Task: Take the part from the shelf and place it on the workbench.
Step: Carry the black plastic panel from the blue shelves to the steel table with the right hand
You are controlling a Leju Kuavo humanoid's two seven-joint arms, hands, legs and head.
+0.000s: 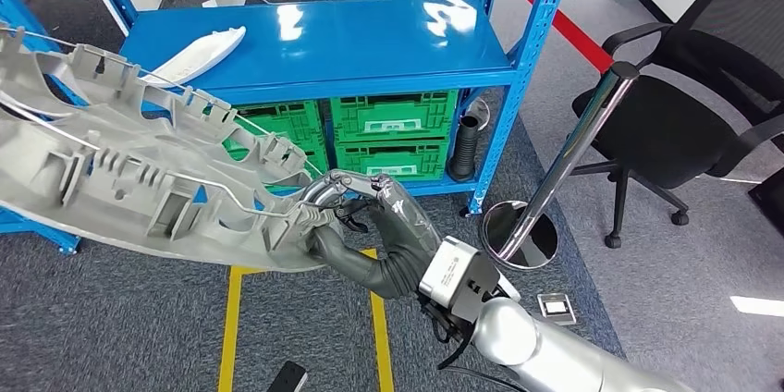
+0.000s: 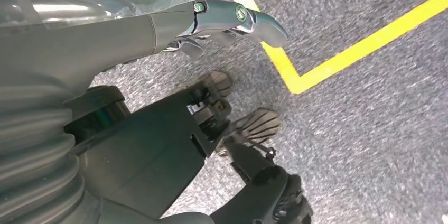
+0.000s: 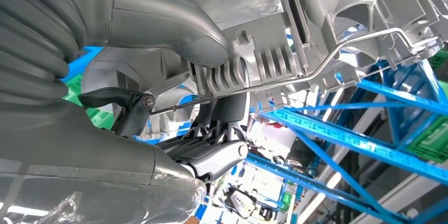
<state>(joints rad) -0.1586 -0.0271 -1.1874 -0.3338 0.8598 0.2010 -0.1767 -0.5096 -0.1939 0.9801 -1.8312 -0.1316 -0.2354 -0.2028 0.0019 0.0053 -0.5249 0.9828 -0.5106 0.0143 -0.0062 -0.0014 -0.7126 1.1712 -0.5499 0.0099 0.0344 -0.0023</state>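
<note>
Gripping part's (image 1: 129, 170) end, right robot hand (image 1: 356, 216).

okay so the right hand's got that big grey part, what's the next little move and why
Probably carry the grey part further away from the blue shelf and turn toward the workbench. The right hand grips its end, and the part hangs in the air in front of the shelf, above the carpet, resting on nothing.

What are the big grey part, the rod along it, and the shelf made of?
Grey part: looks like moulded plastic, matte light grey; thin ribs, clips and hollow pockets point to injection moulding. Rod: probably bare steel wire, thin, bent, with a dull metallic sheen. Shelf: likely sheet metal under glossy blue paint; ceiling lights reflect off its deck. The right hand grips the part's end.
</note>
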